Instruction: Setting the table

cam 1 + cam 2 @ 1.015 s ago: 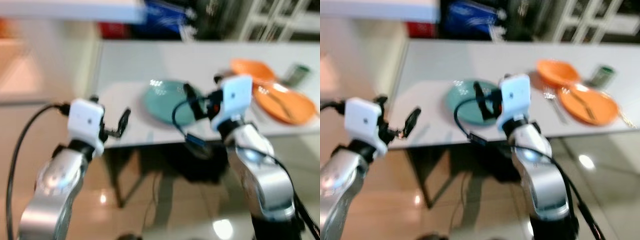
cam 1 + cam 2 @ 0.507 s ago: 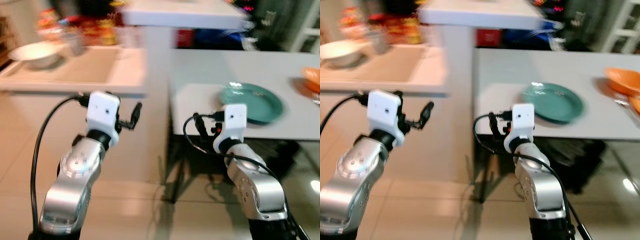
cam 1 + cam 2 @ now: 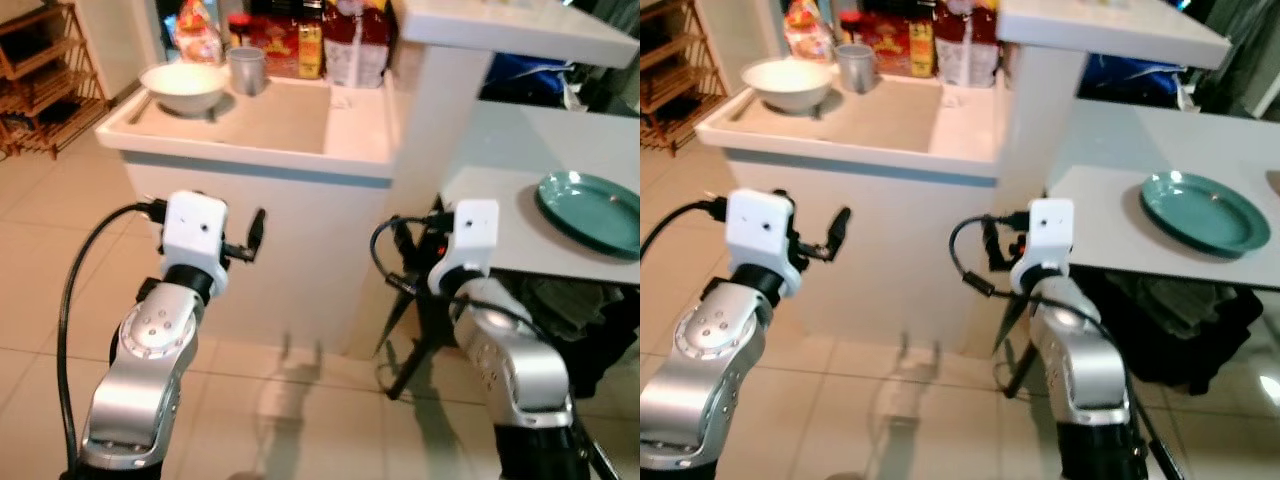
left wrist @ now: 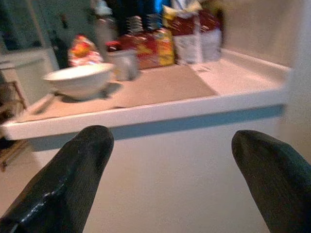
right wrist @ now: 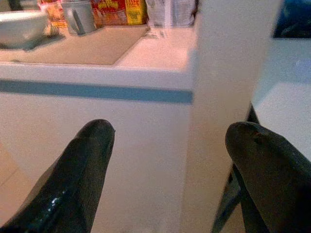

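A white bowl [image 3: 182,88] sits on the counter [image 3: 300,135], a grey cup [image 3: 246,70] just beside it. Right of the counter, a green plate [image 3: 590,210] lies on the table [image 3: 500,225]. Both the left gripper [image 4: 165,179] and the right gripper [image 5: 170,174] hang before the counter, fingers apart, seemingly empty.

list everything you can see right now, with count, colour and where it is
bowl: 1, white, far left end of the counter
cup: 1, grey, on the counter beside the bowl
packets: several, red, yellow and white, along the back of the counter
counter: 1, white with a beige top, ahead of the robot
plate: 1, teal, on the table to the right
table: 1, white, right of the counter
shelf: 1, wooden, far left
floor: beige tiles
left gripper: 1, black jaws open, raised before the counter front
right gripper: 1, black jaws open, near the table's edge
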`<state>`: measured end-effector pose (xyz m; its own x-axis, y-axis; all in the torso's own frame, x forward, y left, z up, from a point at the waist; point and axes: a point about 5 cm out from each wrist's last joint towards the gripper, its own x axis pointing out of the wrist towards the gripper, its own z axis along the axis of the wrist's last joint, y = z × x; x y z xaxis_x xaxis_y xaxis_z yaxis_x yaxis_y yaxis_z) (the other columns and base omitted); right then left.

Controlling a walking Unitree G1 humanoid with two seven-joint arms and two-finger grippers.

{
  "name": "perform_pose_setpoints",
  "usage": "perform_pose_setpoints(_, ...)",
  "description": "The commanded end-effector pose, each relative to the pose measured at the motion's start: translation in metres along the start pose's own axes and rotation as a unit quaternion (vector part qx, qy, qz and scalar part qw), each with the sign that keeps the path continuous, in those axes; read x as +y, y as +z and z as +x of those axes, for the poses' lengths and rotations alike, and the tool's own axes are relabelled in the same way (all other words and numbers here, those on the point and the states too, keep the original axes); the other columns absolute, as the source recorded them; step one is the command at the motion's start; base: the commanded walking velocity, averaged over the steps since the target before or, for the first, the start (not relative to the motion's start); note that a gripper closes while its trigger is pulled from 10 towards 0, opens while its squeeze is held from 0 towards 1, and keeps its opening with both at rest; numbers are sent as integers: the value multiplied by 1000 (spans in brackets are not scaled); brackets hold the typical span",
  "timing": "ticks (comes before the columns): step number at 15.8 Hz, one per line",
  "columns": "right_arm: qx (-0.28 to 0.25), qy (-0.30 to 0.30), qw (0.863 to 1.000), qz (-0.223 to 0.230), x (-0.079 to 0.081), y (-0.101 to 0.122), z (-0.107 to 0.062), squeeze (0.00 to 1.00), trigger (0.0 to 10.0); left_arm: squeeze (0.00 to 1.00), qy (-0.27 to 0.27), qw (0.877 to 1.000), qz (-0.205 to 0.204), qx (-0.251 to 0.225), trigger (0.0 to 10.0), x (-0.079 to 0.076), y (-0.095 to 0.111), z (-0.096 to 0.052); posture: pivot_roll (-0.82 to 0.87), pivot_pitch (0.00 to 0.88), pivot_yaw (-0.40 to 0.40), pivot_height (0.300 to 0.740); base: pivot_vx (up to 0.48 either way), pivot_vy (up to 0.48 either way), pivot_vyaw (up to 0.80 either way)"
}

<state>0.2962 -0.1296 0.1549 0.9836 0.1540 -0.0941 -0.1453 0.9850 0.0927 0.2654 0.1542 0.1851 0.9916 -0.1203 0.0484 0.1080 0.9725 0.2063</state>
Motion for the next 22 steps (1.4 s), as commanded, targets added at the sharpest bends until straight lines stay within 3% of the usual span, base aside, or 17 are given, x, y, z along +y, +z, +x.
perform_pose_setpoints(1, -30, 10, 999, -4, 8, 18, 3, 0, 10000, 0, 25, 1000, 5, 2, 10000, 9, 0, 1, 23, 0, -63, 740, 0, 480, 0)
perform_pose_setpoints(4, -45, 14, 999, -1, 11, 26, 5, 0, 10000, 0, 33, 999, 2, -5, 10000, 10, 3, 2, 24, 0, -66, 740, 0, 480, 0)
perform_pose_setpoints(5, -45, 14, 999, 1, 10, 26, 5, 0, 10000, 0, 36, 999, -14, -7, 10000, 10, 5, 3, 27, 0, -70, 740, 0, 0, 0)
perform_pose_setpoints(8, -43, 22, 999, 8, 13, 26, 8, 0, 10000, 0, 28, 999, -4, -27, 10000, 10, 13, 4, 34, 0, -77, 740, 0, 0, 0)
perform_pose_setpoints(14, -47, 34, 998, 22, 16, 30, 12, 0, 10000, 0, 9, 999, -3, -44, 10000, 8, 22, 5, 38, 0, -85, 740, 383, 0, 0)
perform_pose_setpoints(18, -47, 48, 998, -11, 19, 31, 14, 0, 10000, 0, 6, 999, -2, -43, 10000, 7, 22, 5, 41, 0, -87, 740, 423, 0, 0)
perform_pose_setpoints(22, -49, 48, 998, -7, 19, 32, 14, 0, 10000, 0, 6, 999, 2, -42, 10000, 8, 21, 5, 41, 0, -87, 740, 422, 0, 728)
